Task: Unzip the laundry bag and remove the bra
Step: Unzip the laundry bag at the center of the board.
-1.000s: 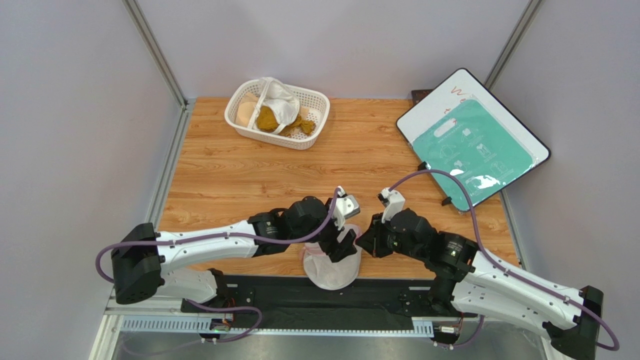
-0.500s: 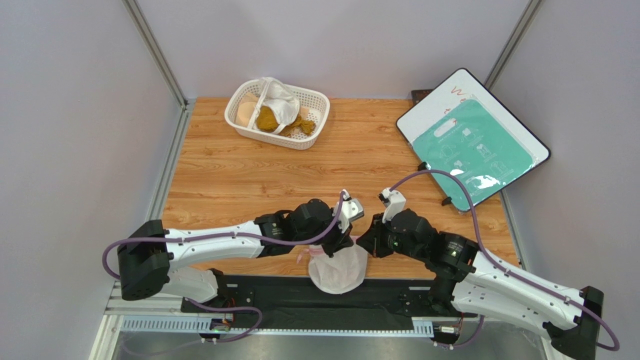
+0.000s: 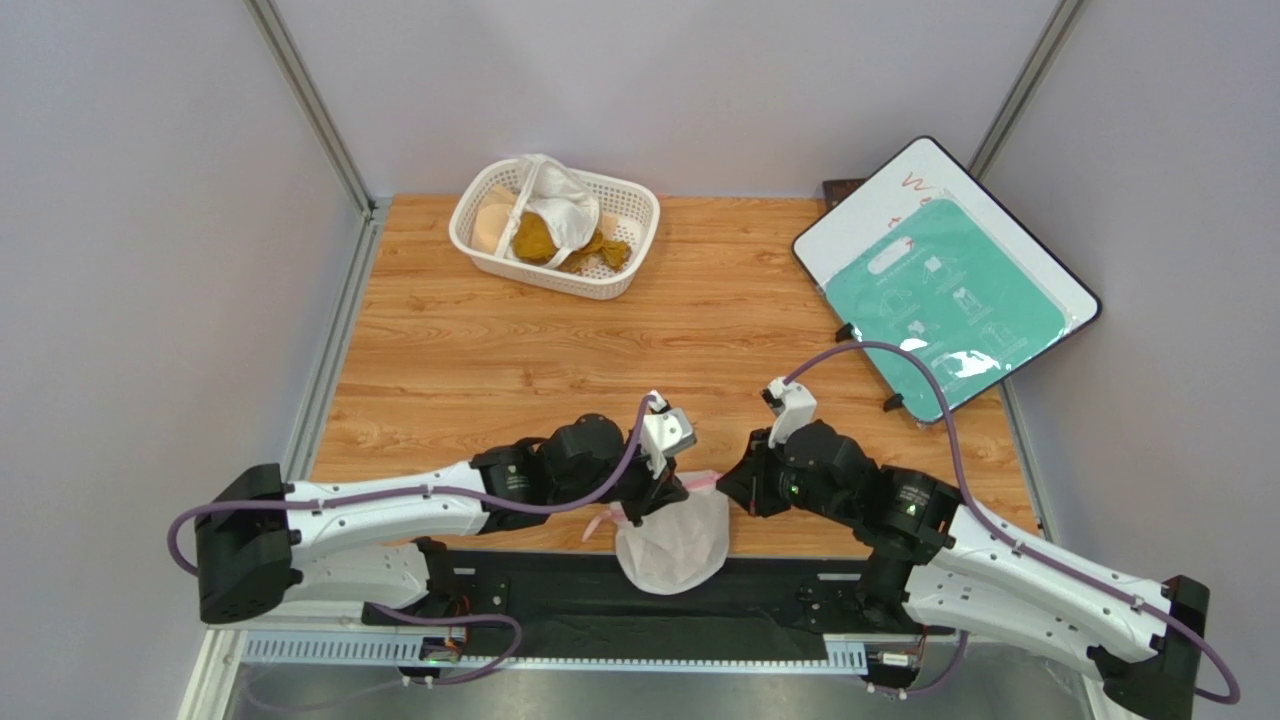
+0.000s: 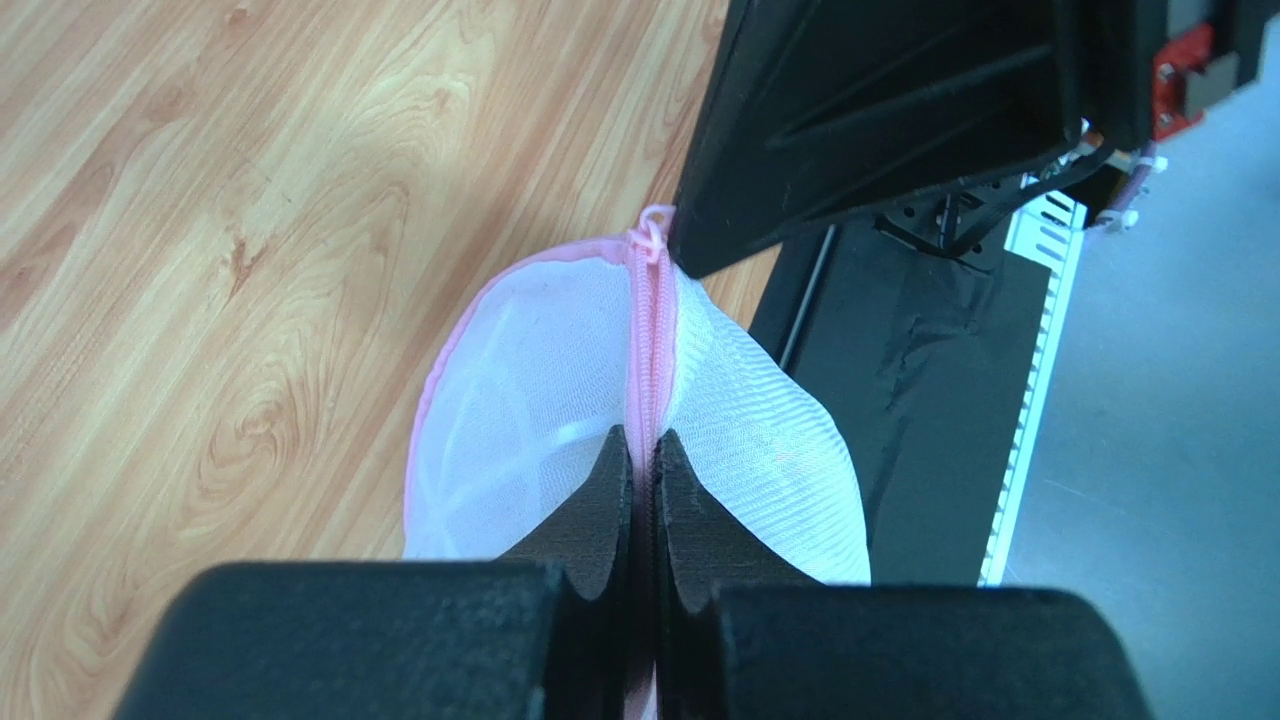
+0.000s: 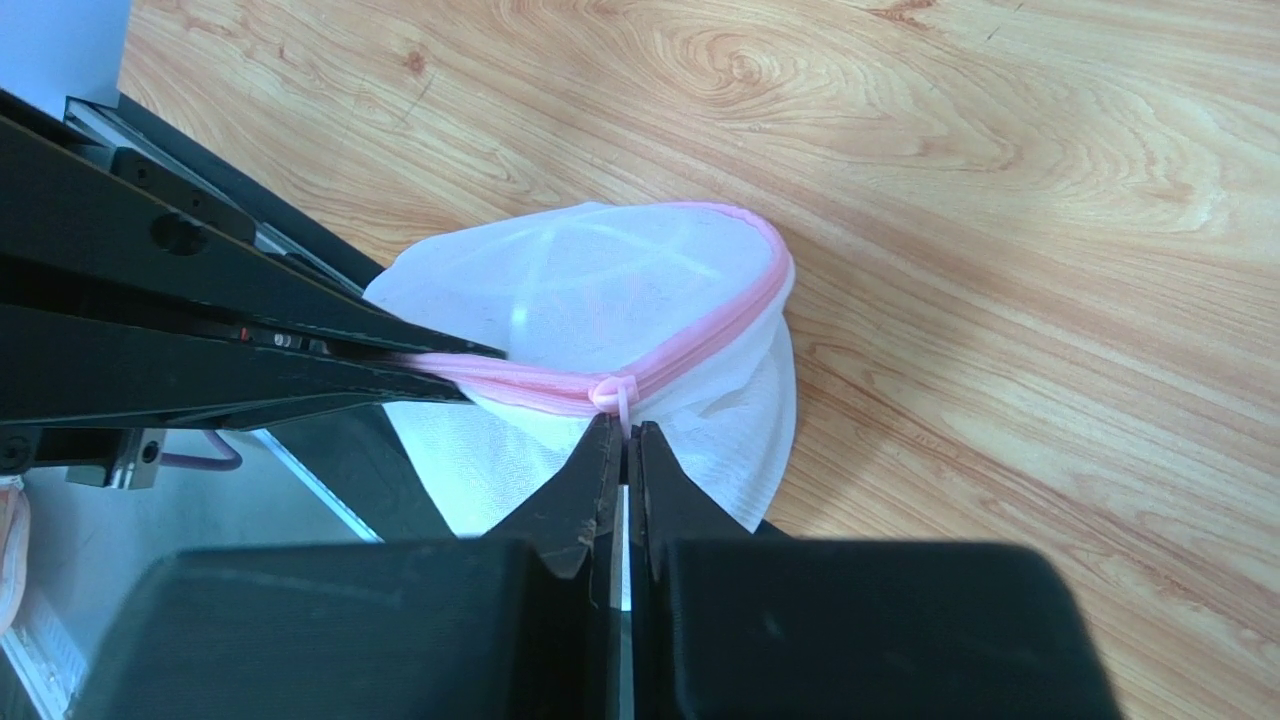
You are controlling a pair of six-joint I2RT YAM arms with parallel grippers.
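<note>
While one laundry bag [image 3: 672,543] overhangs table [image 3: 496,345], left end effector [image 4: 639,446] and right end effector [image 5: 624,431] both pinch zipper [image 5: 706,333].

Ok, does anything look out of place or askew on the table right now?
The laundry bag hangs over the near edge of the table, pinched at its pink zipper trim by the left end effector and the right end effector. The white-and-green board at far right sits askew, reaching past the right edge.
</note>
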